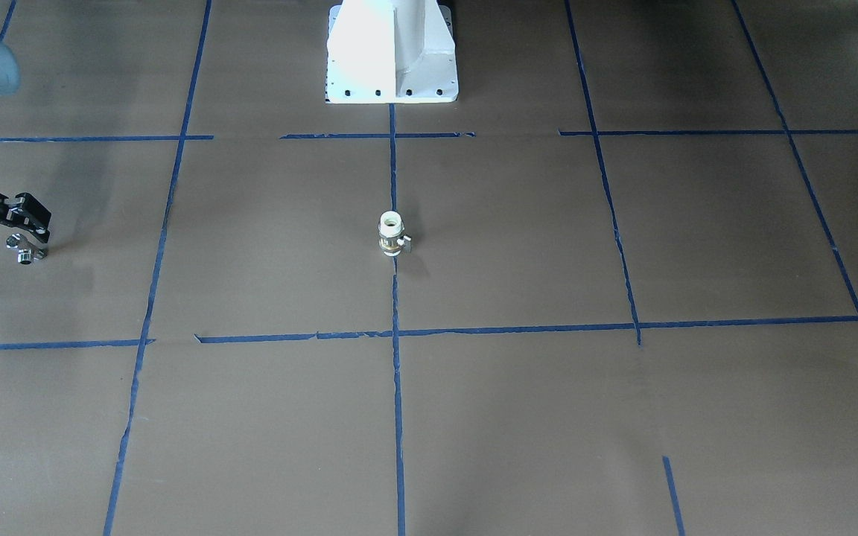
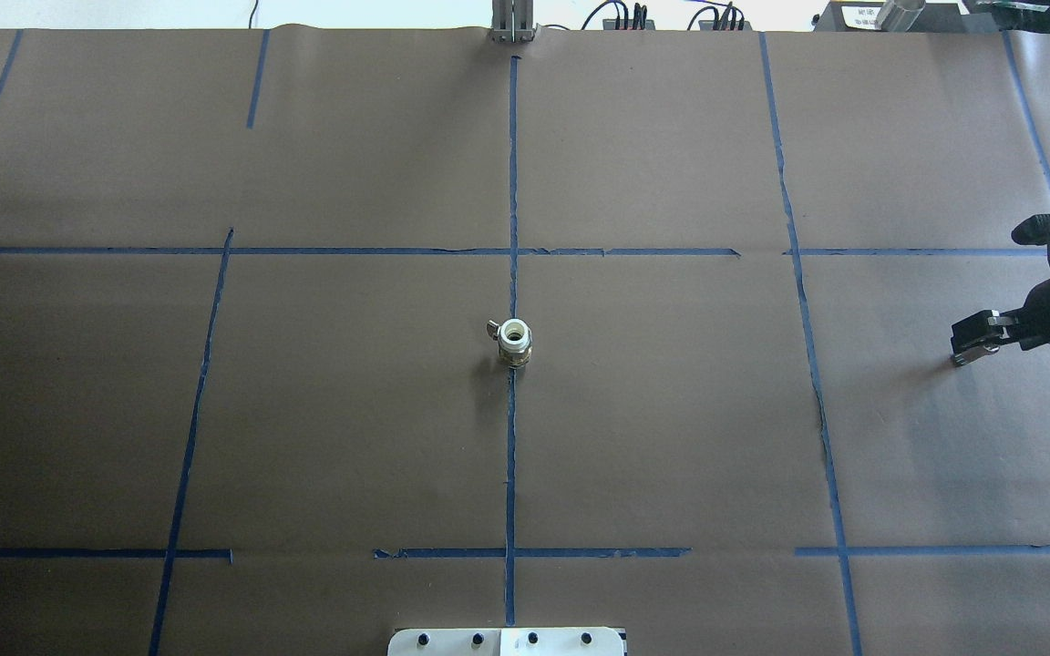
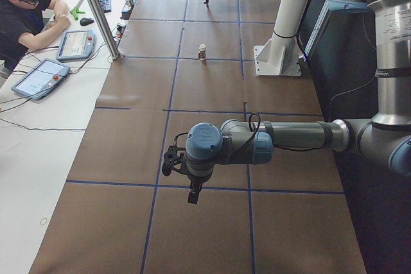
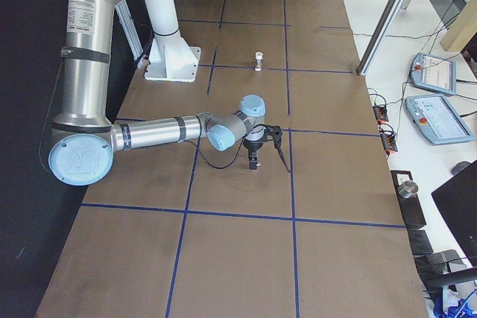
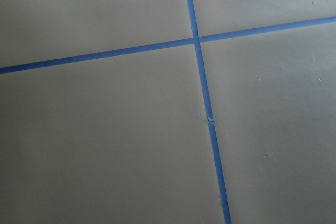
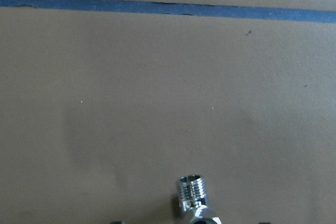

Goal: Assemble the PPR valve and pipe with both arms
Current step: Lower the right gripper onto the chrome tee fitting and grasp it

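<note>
Brown paper tabletop (image 2: 352,410), gridded with blue tape (image 2: 510,474). At the centre, on the middle tape line: PPR valve (image 1: 391,234), upright on one white end, other white end open upward, brass band at mid-height, small metal handle out to one side. Free-standing, untouched.

At the far right end of the tabletop: right pincer (image 1: 4,227), low over the paper, fingers parted wide, clamped on nothing. Just beside and below the fingertips: the pipe (image 1: 24,250), shiny chrome, one threaded stub forward at the bottom edge of the right wrist view.

At the left end: left pincer (image 3: 192,194), pointed down above the tape grid, seen only from the side; cannot tell whether wide or narrow.

Printed label (image 4: 78,18) on the upright tube of the right arm (image 4: 149,133), in the right-side view, lettering too small to read.
</note>
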You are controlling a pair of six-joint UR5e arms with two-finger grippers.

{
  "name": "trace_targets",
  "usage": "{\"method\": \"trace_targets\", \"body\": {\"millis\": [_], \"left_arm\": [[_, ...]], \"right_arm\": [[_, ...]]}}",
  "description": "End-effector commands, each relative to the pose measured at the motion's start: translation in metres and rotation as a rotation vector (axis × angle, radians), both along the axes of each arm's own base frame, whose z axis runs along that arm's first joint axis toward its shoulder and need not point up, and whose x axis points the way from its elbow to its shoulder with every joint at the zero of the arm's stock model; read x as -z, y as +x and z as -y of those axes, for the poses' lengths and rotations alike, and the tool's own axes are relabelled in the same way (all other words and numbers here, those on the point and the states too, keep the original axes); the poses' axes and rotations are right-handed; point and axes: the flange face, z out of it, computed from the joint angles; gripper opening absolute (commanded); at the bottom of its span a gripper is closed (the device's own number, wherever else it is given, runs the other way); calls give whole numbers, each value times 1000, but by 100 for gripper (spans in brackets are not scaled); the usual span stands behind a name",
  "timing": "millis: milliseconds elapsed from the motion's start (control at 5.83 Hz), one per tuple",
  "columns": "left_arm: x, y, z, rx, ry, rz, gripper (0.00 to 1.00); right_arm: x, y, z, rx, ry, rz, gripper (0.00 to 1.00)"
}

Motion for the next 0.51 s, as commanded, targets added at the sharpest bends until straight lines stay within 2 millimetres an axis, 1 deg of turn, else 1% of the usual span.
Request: {"method": "trace_targets", "body": {"millis": [0, 171, 343], "left_arm": [[0, 0, 0, 0, -1, 0, 100], [0, 0, 0, 0, -1, 0, 100], [1, 0, 0, 2, 0, 0, 100]], "right_arm": [[-5, -6, 1, 10, -5, -5, 88], [-5, -6, 1, 9, -6, -5, 75], [-8, -5, 0, 12, -8, -11, 40]]}}
